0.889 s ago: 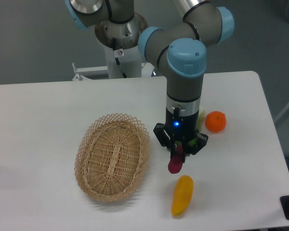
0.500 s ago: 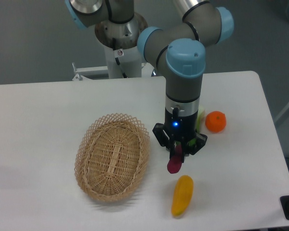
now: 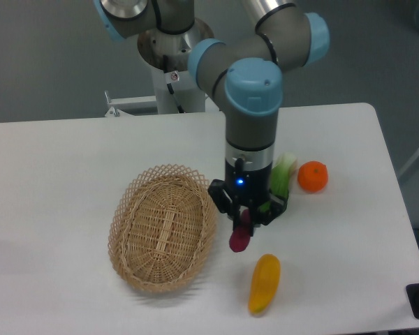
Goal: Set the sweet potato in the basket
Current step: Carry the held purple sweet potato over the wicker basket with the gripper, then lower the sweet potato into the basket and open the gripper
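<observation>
The sweet potato is a small magenta tuber hanging end-down from my gripper, which is shut on its upper end and holds it above the table. The oval wicker basket with a lacy rim sits on the table to the left. The sweet potato hangs just off the basket's right rim. The basket holds nothing.
A yellow-orange oblong vegetable lies below the gripper near the front edge. A round orange fruit and a pale green stalk vegetable lie to the right. The arm's base stands at the back of the white table.
The gripper has moved left toward the basket with the sweet potato in it, uncovering the green vegetable behind it. The other things have not moved.
</observation>
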`<state>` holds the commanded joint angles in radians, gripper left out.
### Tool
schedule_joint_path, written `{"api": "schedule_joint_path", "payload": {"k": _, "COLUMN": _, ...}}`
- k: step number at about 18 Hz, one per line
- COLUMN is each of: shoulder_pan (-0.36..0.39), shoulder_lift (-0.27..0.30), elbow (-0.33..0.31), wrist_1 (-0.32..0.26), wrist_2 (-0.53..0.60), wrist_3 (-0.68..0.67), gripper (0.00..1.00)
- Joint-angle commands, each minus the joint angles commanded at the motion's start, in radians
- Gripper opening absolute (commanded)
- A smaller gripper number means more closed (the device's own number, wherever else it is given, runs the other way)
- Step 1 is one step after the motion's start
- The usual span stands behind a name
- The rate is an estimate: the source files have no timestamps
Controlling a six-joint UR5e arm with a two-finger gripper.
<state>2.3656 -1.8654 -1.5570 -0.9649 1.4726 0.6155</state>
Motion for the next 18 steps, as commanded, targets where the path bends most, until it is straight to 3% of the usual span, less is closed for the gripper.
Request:
{"api": "schedule_joint_path", "payload": {"k": 6, "shoulder_pan": -0.147, "shoulder_lift": 0.049, "elbow": -0.144, "wrist_1": 0.015, "wrist_2": 0.112, "wrist_3": -0.028, "gripper": 0.31}}
{"api": "schedule_joint_path", "payload": {"k": 12, "shoulder_pan": -0.226, "shoulder_lift": 0.019, "elbow": -0.199, "wrist_1": 0.025, "wrist_2": 0.170, "wrist_3": 0.007, "gripper": 0.31}}
{"api": "schedule_joint_path", "payload": {"k": 18, "shoulder_pan": -0.241, "shoulder_lift": -0.027, "elbow": -0.221, "wrist_1": 0.026, "wrist_2": 0.225, "wrist_3": 0.119, "gripper": 0.32}}
